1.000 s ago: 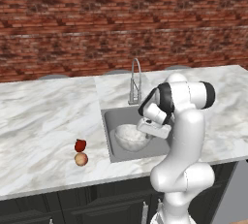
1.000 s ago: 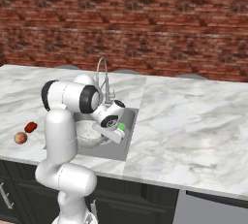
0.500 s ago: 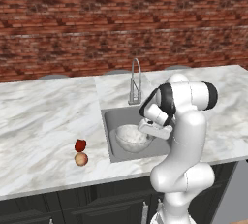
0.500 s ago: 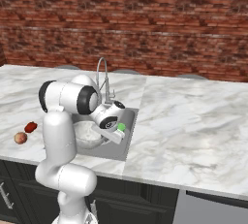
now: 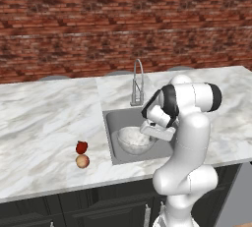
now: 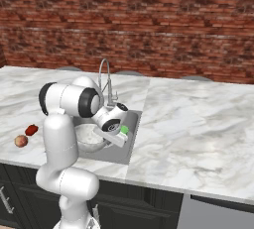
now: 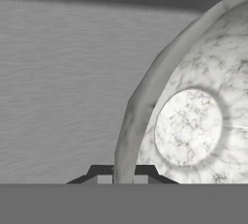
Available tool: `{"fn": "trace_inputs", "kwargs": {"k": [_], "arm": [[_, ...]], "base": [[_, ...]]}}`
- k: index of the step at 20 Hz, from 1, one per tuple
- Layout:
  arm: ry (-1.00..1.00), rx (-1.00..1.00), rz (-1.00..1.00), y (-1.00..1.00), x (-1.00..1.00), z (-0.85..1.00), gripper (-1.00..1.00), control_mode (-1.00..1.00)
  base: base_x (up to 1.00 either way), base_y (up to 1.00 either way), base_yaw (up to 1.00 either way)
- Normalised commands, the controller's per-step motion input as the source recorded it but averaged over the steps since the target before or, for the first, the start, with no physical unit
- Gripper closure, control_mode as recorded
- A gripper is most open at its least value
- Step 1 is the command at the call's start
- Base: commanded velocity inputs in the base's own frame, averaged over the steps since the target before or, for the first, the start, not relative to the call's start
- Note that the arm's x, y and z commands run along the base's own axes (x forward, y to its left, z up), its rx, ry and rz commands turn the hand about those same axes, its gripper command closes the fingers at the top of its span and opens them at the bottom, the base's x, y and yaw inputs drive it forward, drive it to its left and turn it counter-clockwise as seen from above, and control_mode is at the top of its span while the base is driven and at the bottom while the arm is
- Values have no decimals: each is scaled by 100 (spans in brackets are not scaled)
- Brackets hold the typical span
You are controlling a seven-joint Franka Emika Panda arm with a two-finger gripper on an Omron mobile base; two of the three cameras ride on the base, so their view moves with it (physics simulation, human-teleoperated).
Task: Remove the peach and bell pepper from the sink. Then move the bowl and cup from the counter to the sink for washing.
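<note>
Silvery round bowl with mottled whitish inside sits in grey steel sink. End effector pinches bowl rim. Glossy red bell pepper and peach lie on veined marble desk.

**Arm folded low, end effector pinched closed**

The white arm rises from its base, bends at a dark-jointed elbow near shoulder height and doubles back downward, the forearm angling toward its own left. The wrist is turned down and slightly tilted. The end effector points downward, its two dark fingertips drawn in nearly together, pinching a thin edge between them.
</note>
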Motion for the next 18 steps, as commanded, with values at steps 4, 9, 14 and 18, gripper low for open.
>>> {"fn": "trace_inputs", "kwargs": {"k": [4,9,14,18], "arm": [[0,0,-2,-12,0,9,100,-100],[0,0,-4,-15,0,7,100,-100],[0,0,-5,-13,0,6,100,-100],[0,0,-4,-10,0,4,100,-100]], "base": [[0,0,0],[0,0,0],[0,0,0],[0,0,0]]}}
